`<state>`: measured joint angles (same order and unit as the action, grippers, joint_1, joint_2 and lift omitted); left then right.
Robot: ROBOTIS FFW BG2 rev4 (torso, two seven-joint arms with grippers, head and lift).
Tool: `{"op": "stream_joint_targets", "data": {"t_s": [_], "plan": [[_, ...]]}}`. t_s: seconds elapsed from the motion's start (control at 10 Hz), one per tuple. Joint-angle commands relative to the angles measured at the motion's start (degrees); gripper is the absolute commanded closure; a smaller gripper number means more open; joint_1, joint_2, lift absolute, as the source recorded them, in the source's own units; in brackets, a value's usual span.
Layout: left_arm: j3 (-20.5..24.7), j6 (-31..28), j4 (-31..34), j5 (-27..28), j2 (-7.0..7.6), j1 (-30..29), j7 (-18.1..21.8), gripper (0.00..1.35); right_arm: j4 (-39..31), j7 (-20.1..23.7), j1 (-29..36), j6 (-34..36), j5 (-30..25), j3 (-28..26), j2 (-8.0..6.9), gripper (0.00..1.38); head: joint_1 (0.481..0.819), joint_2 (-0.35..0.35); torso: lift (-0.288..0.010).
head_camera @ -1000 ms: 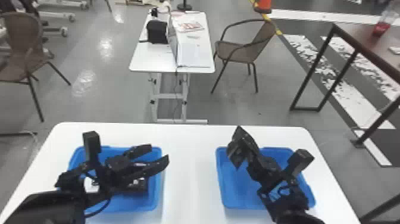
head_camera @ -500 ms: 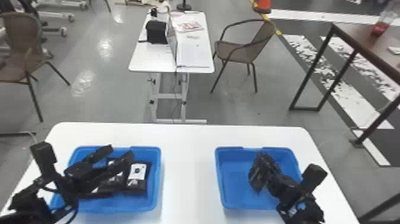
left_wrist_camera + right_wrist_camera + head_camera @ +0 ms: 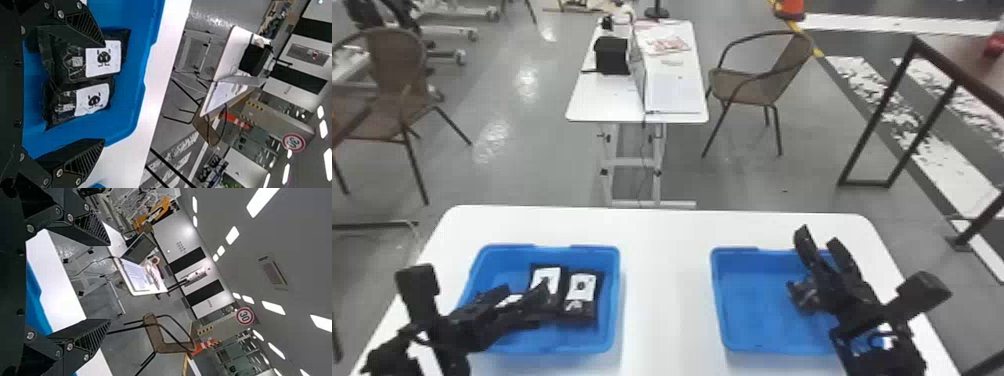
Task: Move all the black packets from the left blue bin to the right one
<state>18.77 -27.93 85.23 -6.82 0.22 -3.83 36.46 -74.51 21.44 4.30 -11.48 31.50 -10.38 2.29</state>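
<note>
White table (image 3: 667, 280) bears black packets (image 3: 581, 295) in a blue bin (image 3: 604, 337) near its left edge. Left tool (image 3: 527, 287) and right tool (image 3: 818, 237) gape.

Black packets (image 3: 581, 294), white labels up; inside left blue bin (image 3: 557, 345)

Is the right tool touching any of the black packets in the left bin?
Apart. Head view: the right tool is over the right blue bin, with bare white table between it and those packets.
</note>
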Motion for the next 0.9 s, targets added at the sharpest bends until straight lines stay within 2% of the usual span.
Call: {"op": "stream_joint_targets", "data": {"t_s": [0.0,0.1,0.2,0.3,0.4,0.5,0.7,0.8], "plan": [[-0.40,-5.46,0.37,1.99,-0.37,1.63,-3.33,0.19,-4.77,0.18,2.20,-0.12,1.64,0.28,-0.70,0.35,0.695,-0.057,0.000],[-0.75,-7.84,0.11,3.66,-0.30,2.95,-6.14,0.20,-5.83,0.44,2.82,-0.12,3.31,1.42,-0.79,0.35,0.695,-0.049,0.000],[-1.54,-12.58,-1.39,4.72,0.31,5.41,-8.78,0.20,-6.44,0.79,3.52,-0.39,4.36,2.12,-0.88,0.35,0.695,-0.035,0.000],[-2.68,-14.08,-6.04,4.80,1.81,8.66,-8.69,0.20,-6.53,1.23,3.87,-0.39,5.15,2.82,-0.79,0.35,0.695,-0.019,0.000],[-5.67,-15.22,-10.53,4.01,4.00,11.56,-9.04,0.22,-6.44,1.50,4.05,-0.39,5.68,3.35,-0.79,0.35,0.695,-0.015,0.000],[-7.60,-16.19,-13.60,4.01,4.97,13.67,-10.62,0.23,-6.26,1.85,4.05,-0.39,5.94,3.62,-0.88,0.35,0.695,-0.012,0.000],[-6.90,-19.79,-18.52,8.23,4.00,17.71,-11.41,0.27,-6.09,2.37,4.05,-0.39,6.38,3.70,-0.88,0.35,0.695,-0.006,0.000],[-7.17,-20.58,-20.46,10.52,3.91,19.38,-11.41,0.48,-6.09,2.64,4.22,-0.39,6.56,3.70,-0.88,0.35,0.695,-0.004,0.000]]}}
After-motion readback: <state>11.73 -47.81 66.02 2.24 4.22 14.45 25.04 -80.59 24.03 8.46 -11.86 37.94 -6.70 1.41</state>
